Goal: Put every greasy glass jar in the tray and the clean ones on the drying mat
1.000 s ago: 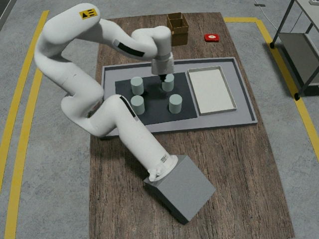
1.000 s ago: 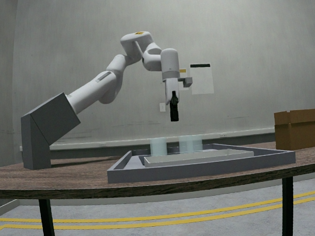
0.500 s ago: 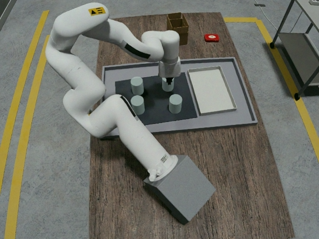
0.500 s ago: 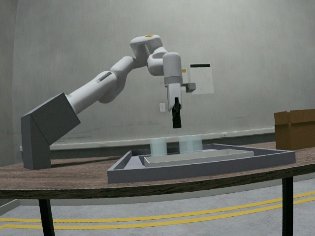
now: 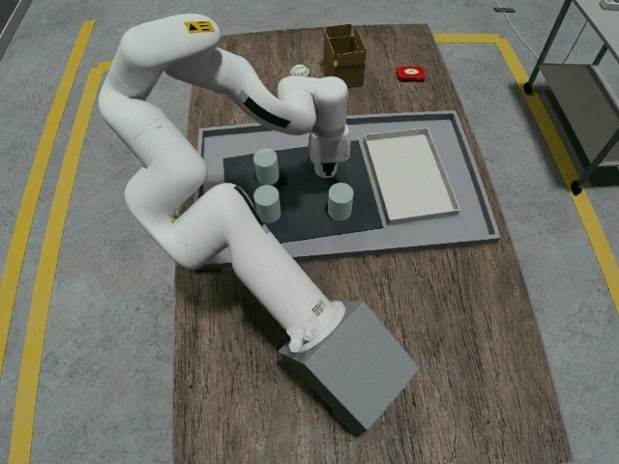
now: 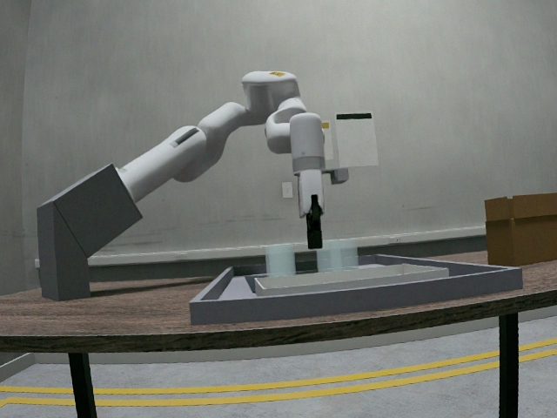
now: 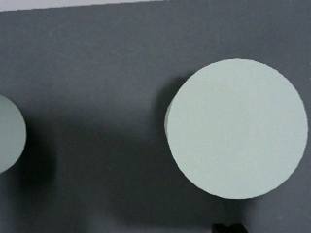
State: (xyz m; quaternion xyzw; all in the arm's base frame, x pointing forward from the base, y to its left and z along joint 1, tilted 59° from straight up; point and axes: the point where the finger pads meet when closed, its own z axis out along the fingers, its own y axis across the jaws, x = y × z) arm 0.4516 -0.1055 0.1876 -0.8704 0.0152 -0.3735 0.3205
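1. The gripper (image 6: 313, 243) points straight down, and its dark fingers (image 6: 314, 233) are pressed fully together with nothing held between them.
2. The fingers hang just beside one pale glass jar (image 5: 322, 171) that stands upright on the dark drying mat (image 5: 300, 219). In the exterior view the fingertips are at about the level of the jar tops; whether they touch the jar I cannot tell.
3. In the wrist view the round top of this jar (image 7: 237, 128) fills much of the picture, just above the small dark finger tip (image 7: 227, 228) at the bottom edge.
4. Three more jars stand upright on the same mat, apart from the fingers: one (image 5: 340, 200) nearer to the arm's base, one (image 5: 265, 165) to the side across the mat, and one (image 5: 267, 203) diagonal from the fingers, close to the arm's big link.
5. The white tray (image 5: 372, 142) lies on the other side of the fingers from those two far jars, just beside the mat, and no jar is in it.
6. Mat and tray both lie in a grey shallow bin (image 5: 480, 210) on the wooden table (image 5: 450, 324).
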